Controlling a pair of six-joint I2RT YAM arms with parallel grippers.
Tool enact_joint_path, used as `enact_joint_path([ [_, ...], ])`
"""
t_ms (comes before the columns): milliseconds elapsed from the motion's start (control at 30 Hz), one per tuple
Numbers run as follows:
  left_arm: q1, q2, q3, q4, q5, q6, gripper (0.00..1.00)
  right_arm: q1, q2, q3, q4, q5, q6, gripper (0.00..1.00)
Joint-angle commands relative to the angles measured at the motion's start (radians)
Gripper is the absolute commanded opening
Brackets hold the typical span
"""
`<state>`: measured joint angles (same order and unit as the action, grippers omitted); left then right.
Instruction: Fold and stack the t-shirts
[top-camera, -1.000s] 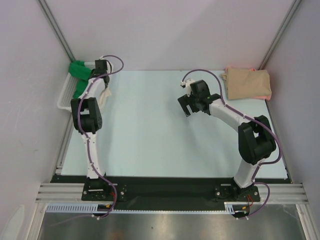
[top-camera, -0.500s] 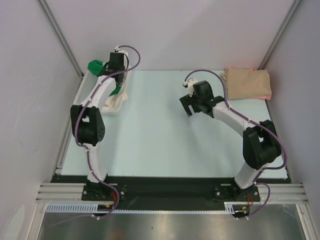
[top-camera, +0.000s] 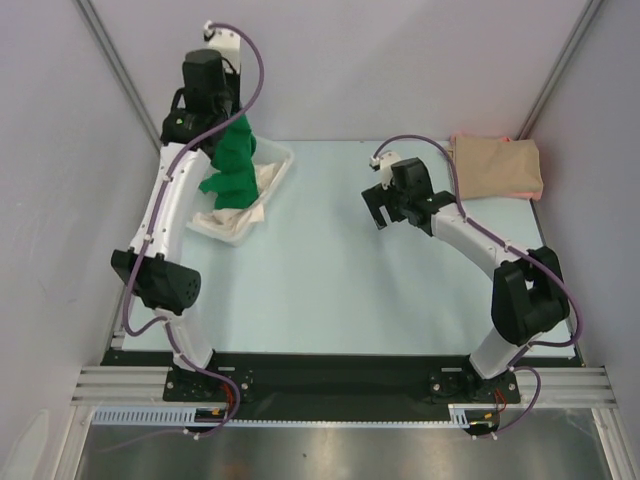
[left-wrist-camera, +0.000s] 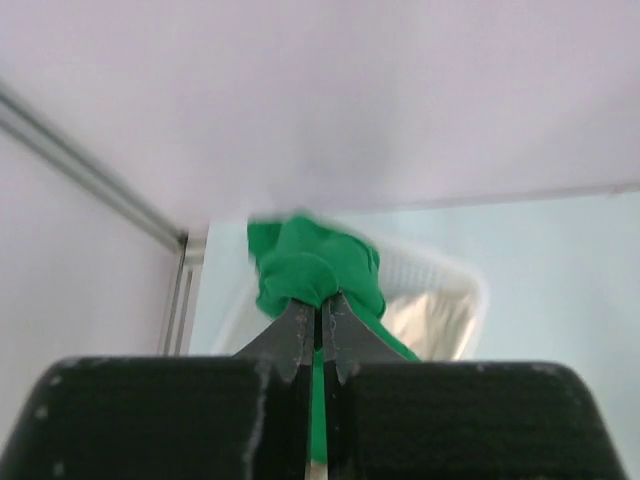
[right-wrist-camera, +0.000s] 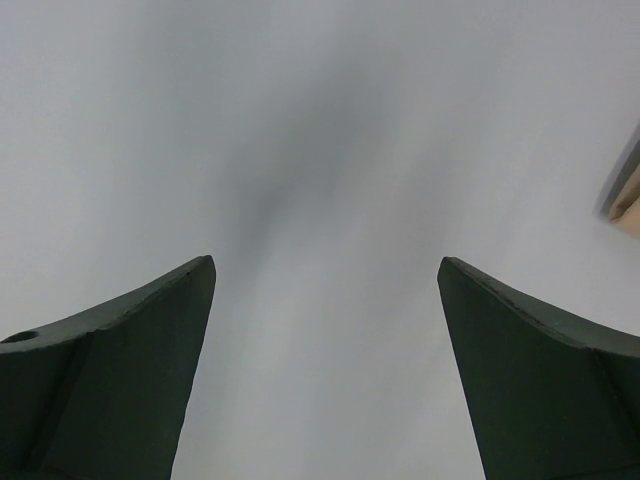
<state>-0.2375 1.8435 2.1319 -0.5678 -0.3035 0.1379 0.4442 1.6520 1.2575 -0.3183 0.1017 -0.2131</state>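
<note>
My left gripper (top-camera: 222, 116) is raised high over the table's far left and is shut on the bright green t-shirt (top-camera: 234, 162), which hangs bunched below it. In the left wrist view the jaws (left-wrist-camera: 322, 303) pinch a fold of the green shirt (left-wrist-camera: 312, 262). The tan t-shirt (top-camera: 497, 166) lies folded at the far right corner with a pink edge (top-camera: 538, 196) under it. My right gripper (top-camera: 377, 207) is open and empty above the middle of the table, left of the tan shirt. Its fingers (right-wrist-camera: 150, 340) frame only bare table.
The white mesh basket (top-camera: 272, 185) lies tilted on the table under the hanging green shirt, with cream fabric (top-camera: 232, 208) in it; it also shows in the left wrist view (left-wrist-camera: 452, 282). Walls close in at back, left and right.
My left arm has risen and swung right, lifting the green shirt out of the basket. The basket has slid and tipped rightward onto the table. The right arm has barely moved.
</note>
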Motion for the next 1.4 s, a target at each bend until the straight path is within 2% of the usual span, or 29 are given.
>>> enact_joint_path([
  [0,-0.064,-0.067,0.275,0.054,0.104,0.002,0.01,-0.018,-0.041,0.025,0.030,0.018,0.007,1.00],
  [100,-0.165,-0.073,0.367,0.112,0.101,0.089,0.00,-0.038,-0.041,0.026,0.035,0.020,0.015,1.00],
  [233,-0.327,-0.119,0.368,0.224,0.070,0.224,0.00,-0.102,-0.058,0.017,0.038,0.072,0.047,0.99],
  [400,-0.541,-0.144,0.369,0.318,0.044,0.389,0.00,-0.332,-0.051,0.100,0.001,0.044,0.158,1.00],
  [467,-0.585,-0.144,0.355,0.322,0.037,0.434,0.00,-0.381,-0.046,0.128,-0.007,0.027,0.178,1.00],
  [567,-0.603,-0.153,0.278,0.318,0.011,0.414,0.01,-0.446,-0.064,0.128,-0.011,0.006,0.184,1.00],
  [600,-0.603,-0.155,0.205,0.338,-0.011,0.417,0.31,-0.482,-0.072,0.114,-0.010,0.000,0.182,1.00],
  [667,-0.599,-0.168,0.113,0.367,-0.075,0.451,0.62,-0.496,-0.096,0.094,-0.008,-0.025,0.182,1.00],
  [700,-0.596,-0.174,0.001,0.387,-0.097,0.468,0.84,-0.498,-0.106,0.067,0.004,-0.028,0.184,1.00],
  [800,-0.567,-0.188,-0.183,0.390,-0.115,0.505,0.91,-0.499,-0.121,0.036,0.007,-0.056,0.201,1.00],
  [833,-0.550,-0.193,-0.217,0.323,-0.094,0.482,0.91,-0.499,-0.121,0.028,0.004,-0.084,0.208,1.00],
  [867,-0.522,-0.191,-0.243,0.263,-0.059,0.397,0.91,-0.499,-0.121,0.028,0.001,-0.092,0.208,1.00],
  [900,-0.452,-0.188,-0.280,0.215,0.031,0.346,0.90,-0.499,-0.121,0.028,-0.013,-0.138,0.208,1.00],
  [967,-0.378,-0.132,-0.290,0.070,0.081,0.236,0.85,-0.499,-0.124,0.029,-0.022,-0.221,0.193,1.00],
  [1000,-0.318,-0.106,-0.280,0.027,0.111,0.221,0.81,-0.499,-0.126,0.031,-0.031,-0.244,0.187,1.00],
  [1067,-0.277,-0.038,-0.279,-0.056,0.165,0.201,0.79,-0.498,-0.129,0.031,-0.038,-0.273,0.185,0.99],
  [1167,-0.232,0.009,-0.346,-0.060,0.208,0.229,0.78,-0.498,-0.121,0.036,-0.048,-0.287,0.188,1.00],
  [1200,-0.227,0.026,-0.369,-0.064,0.210,0.242,0.74,-0.498,-0.121,0.037,-0.051,-0.287,0.189,1.00],
  [1367,-0.220,0.103,-0.463,0.006,0.152,0.290,0.72,-0.496,-0.103,0.052,-0.048,-0.298,0.193,1.00],
])
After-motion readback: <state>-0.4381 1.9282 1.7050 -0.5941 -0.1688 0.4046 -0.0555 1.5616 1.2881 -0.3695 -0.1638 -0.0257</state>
